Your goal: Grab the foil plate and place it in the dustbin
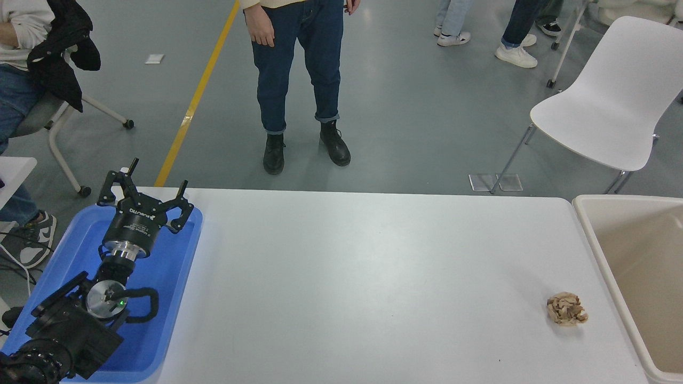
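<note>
No foil plate shows; foil is likely light and crushable, best pinched at its rim. My left pincer (143,196) rests spread over the blue tray (176,277); my right is unseen.

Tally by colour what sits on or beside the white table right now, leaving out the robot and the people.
Blue: 1, the tray at the table's left end
Beige: 1, the dustbin at the right edge
Tan-brown: 1, the wadded lump on the table
Silver: 0, no foil plate in view
Total: 3
</note>
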